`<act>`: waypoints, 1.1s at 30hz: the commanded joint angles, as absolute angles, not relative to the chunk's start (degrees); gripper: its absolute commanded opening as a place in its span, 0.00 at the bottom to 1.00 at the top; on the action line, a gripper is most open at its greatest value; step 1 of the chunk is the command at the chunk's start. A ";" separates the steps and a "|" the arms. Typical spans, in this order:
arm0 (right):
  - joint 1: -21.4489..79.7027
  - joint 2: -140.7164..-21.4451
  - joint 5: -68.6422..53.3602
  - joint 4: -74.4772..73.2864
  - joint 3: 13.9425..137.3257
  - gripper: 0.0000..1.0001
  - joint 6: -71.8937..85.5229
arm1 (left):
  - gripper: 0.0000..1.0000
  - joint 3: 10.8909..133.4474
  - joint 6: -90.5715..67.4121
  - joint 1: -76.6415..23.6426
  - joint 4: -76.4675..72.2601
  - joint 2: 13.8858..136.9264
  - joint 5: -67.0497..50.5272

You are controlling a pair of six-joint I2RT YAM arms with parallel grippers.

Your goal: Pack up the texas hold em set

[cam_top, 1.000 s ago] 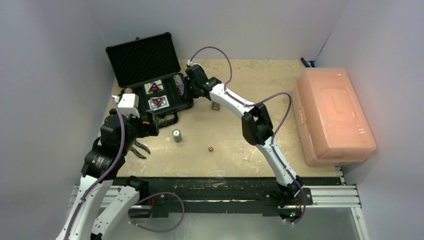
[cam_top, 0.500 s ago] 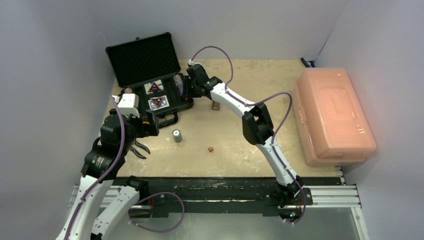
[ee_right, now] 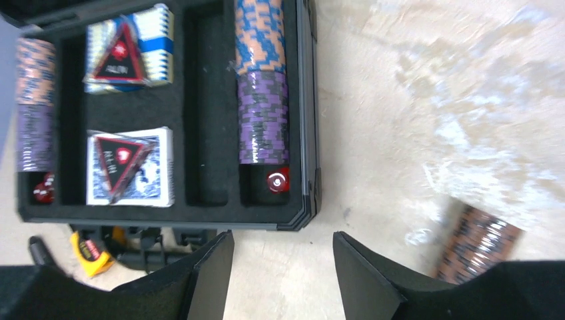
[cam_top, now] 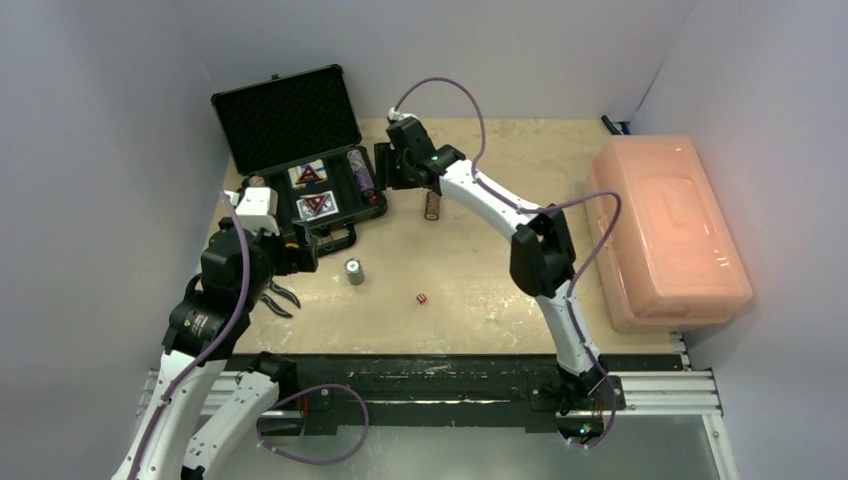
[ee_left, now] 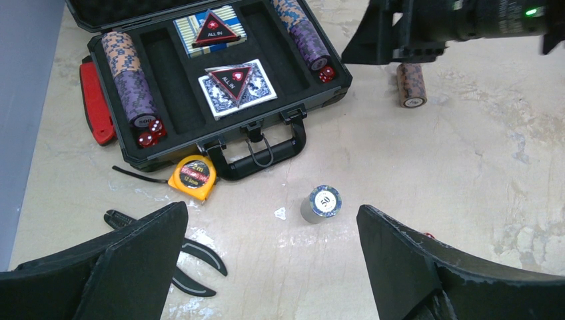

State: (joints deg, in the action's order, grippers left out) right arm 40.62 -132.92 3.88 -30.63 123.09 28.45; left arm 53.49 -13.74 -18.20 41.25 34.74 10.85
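The black case (cam_top: 285, 115) lies open at the back left. It holds two card decks (ee_left: 236, 87), chip stacks in the left slot (ee_left: 130, 80) and the right slot (ee_right: 263, 113), and red dice (ee_left: 150, 132). A grey chip stack (cam_top: 354, 271) stands upright on the table in front of the case handle (ee_left: 263, 157). A brown chip stack (cam_top: 432, 206) lies on its side right of the case. One red die (cam_top: 422, 298) lies on the table. My right gripper (ee_right: 283, 240) is open and empty, just off the case's right front corner. My left gripper (ee_left: 272, 210) is open and empty, above the table near the grey stack (ee_left: 322, 203).
A large pink bin (cam_top: 665, 230) stands shut at the right. Black-handled pliers (ee_left: 180, 257) and a yellow tape measure (ee_left: 193, 177) lie in front of the case. A red object (ee_left: 93, 100) lies along the case's left side.
My right gripper has drawn back to the right, off the case's right slot, and the chip stack in that slot now shows. The left arm has not moved.
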 commanded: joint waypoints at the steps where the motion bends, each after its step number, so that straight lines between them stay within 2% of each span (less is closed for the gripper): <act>1: 39.78 -119.27 7.73 -29.51 117.91 0.63 24.16 | 0.99 52.82 -12.05 -18.54 39.55 34.71 11.39; 10: 38.32 -104.06 8.61 -29.60 103.41 0.74 21.54 | 1.00 52.60 -11.53 -18.54 39.11 35.44 9.51; 22: 37.87 -76.56 18.15 -25.27 71.89 0.92 21.55 | 1.00 52.89 -13.07 -19.47 38.21 41.19 -1.88; 27: 37.44 -68.20 22.71 -24.34 62.37 0.99 23.74 | 1.00 54.93 -14.32 -23.68 39.04 47.38 -4.27; 33: 37.07 -62.65 26.16 -23.11 56.69 0.99 25.39 | 1.00 54.27 -19.68 -31.65 36.09 52.69 -0.93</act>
State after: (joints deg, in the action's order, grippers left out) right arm 37.43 -65.36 21.52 -25.85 58.96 23.62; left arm 52.99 -15.38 -27.05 39.94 51.18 -2.09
